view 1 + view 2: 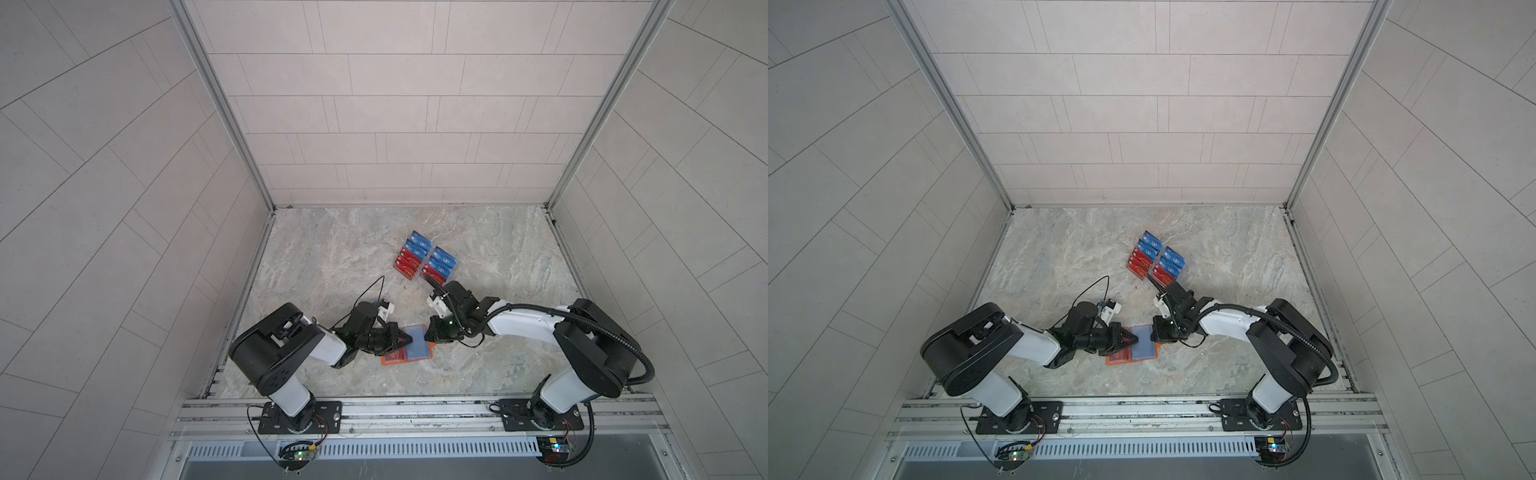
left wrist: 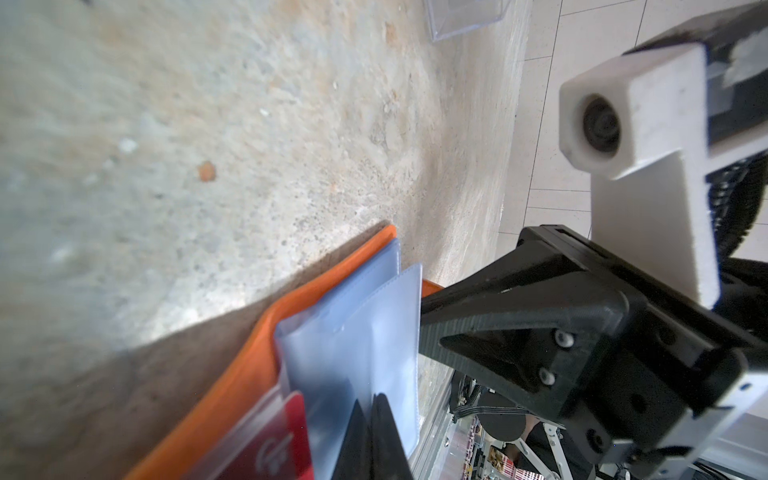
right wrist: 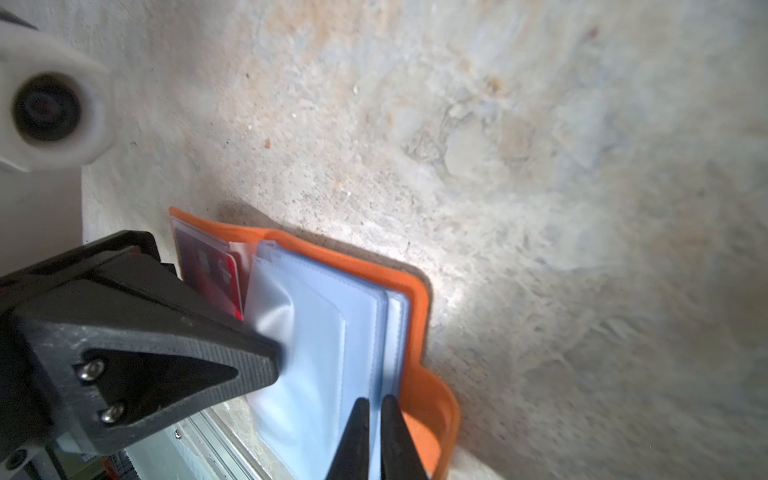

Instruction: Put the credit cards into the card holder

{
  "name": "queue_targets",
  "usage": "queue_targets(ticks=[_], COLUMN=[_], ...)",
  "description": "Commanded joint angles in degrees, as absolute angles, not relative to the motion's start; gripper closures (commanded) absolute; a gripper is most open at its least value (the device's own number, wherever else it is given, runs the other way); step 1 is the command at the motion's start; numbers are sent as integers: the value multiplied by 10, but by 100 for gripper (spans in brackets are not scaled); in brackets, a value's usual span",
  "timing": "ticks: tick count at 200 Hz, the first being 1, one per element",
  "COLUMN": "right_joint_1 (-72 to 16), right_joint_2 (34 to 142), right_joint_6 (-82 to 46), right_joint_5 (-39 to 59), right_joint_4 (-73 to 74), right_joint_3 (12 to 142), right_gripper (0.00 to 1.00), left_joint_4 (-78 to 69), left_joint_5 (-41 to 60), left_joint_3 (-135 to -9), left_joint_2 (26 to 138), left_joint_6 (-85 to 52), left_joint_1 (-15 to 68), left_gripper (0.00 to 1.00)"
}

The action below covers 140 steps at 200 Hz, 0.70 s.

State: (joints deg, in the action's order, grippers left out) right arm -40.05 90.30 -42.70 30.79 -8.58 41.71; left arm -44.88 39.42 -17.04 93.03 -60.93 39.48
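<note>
The orange card holder (image 1: 415,347) lies open at the lower middle in both top views. The left gripper (image 2: 369,411) and right gripper (image 3: 375,409) each pinch its clear sleeves (image 3: 324,332) from opposite sides, probably to open a pocket. Credit cards (image 1: 413,253) wait higher up, seen only from the top. Wrist views show the pinch and a tucked red card (image 2: 286,436).

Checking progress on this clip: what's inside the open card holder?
A red card sits in a sleeve on one page of the card holder. The top clear sleeves opposite look empty; those beneath, and parts under the left gripper and right gripper, are hidden.
</note>
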Motion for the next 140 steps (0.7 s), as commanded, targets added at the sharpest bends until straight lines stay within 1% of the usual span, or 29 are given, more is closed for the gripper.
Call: queue_targets(ticks=[1, 86, 140], right_joint_1=[-398, -403, -405], right_joint_2=[895, 897, 898], right_joint_6=[-432, -430, -431], right_joint_5=[312, 325, 331], right_joint_4=[-78, -75, -71], right_joint_3=[411, 413, 414], right_gripper=[88, 89, 88], left_joint_4=[-468, -472, -505], left_joint_5=[405, 404, 409], left_joint_3=[-164, -154, -149], left_joint_2=[940, 939, 952], left_joint_6=[-596, -591, -597], left_joint_1=[392, 392, 392], left_gripper=[100, 100, 100])
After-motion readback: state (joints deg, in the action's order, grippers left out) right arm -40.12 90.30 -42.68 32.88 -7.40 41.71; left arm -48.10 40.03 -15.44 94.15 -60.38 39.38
